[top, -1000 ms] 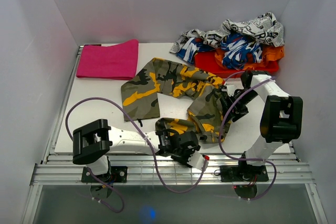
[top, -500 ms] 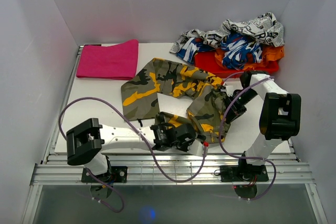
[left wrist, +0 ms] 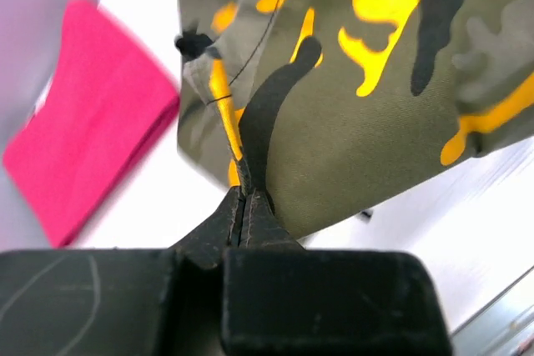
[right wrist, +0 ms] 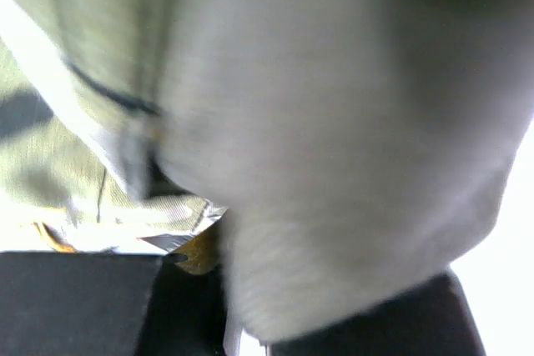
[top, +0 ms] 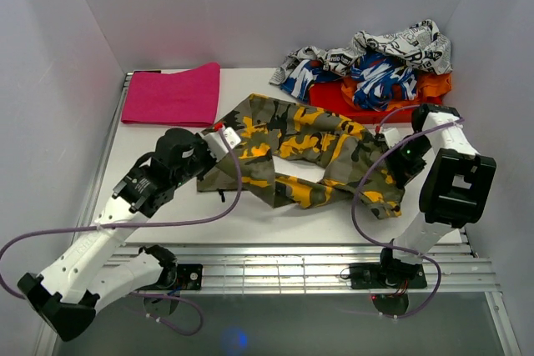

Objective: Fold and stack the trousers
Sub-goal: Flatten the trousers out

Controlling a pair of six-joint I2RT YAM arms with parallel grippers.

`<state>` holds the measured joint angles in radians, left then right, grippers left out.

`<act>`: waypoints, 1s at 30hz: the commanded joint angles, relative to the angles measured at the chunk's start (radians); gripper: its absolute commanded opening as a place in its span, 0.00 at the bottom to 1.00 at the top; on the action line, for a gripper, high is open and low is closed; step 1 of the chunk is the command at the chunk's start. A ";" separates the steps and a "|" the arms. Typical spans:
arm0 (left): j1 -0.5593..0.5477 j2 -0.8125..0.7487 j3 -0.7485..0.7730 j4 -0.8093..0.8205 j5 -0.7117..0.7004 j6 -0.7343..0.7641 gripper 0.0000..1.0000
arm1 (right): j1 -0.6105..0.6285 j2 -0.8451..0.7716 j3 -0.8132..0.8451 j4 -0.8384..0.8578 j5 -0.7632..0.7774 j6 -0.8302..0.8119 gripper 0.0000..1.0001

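While both arms are reaching in from the near edge, the trousers (top: 304, 135) are lying stretched across the middle of the white counter (top: 284, 223), running from left of centre toward the right side. Left tool (left wrist: 246, 196) is pinching shut on a thin fold of cloth at the trousers' left end, and camouflage fabric is rising from its closed tips. Right tool (top: 405, 160) is sitting at the trousers' right end, fully closed. Its wrist view is showing mostly blur, with pale cloth crowding the lens and running down between the fingers, so it is gripping the trousers there. Folded pink cloth (top: 171, 93) is lying at the far left, apart from the trousers. Heap of patterned, red and orange garments (top: 375, 68) is sitting at the far right, just beside the trousers' far edge.
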<state>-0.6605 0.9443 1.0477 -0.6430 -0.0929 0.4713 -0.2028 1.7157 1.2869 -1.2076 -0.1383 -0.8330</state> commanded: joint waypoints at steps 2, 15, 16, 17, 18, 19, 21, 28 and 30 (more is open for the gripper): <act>0.116 -0.114 -0.112 -0.138 -0.077 0.042 0.00 | -0.047 -0.010 0.049 0.019 0.259 -0.176 0.08; 0.127 -0.502 -0.440 -0.294 -0.180 0.311 0.00 | -0.070 0.197 0.390 -0.087 0.370 -0.275 0.08; 0.127 -0.512 -0.477 -0.284 -0.192 0.323 0.00 | -0.070 0.203 0.390 -0.061 0.374 -0.276 0.08; 0.127 -0.518 -0.494 -0.271 -0.208 0.335 0.00 | -0.070 0.208 0.391 -0.050 0.379 -0.276 0.08; 0.127 -0.521 -0.509 -0.262 -0.238 0.342 0.00 | -0.072 0.214 0.402 -0.044 0.385 -0.273 0.08; 0.127 -0.510 -0.538 -0.238 -0.261 0.346 0.00 | -0.072 0.229 0.410 -0.041 0.388 -0.270 0.08; 0.127 -0.490 -0.555 -0.213 -0.318 0.345 0.00 | -0.073 0.236 0.410 -0.015 0.417 -0.265 0.08; 0.127 -0.515 -0.561 -0.207 -0.380 0.395 0.00 | -0.104 0.211 0.305 0.173 0.532 -0.345 0.08; 0.127 -0.516 -0.551 -0.248 -0.395 0.376 0.00 | -0.106 0.223 0.307 0.204 0.542 -0.341 0.08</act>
<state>-0.5404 0.4442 0.4870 -0.8574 -0.3782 0.8234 -0.2840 1.9503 1.5917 -1.1126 0.2871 -1.0565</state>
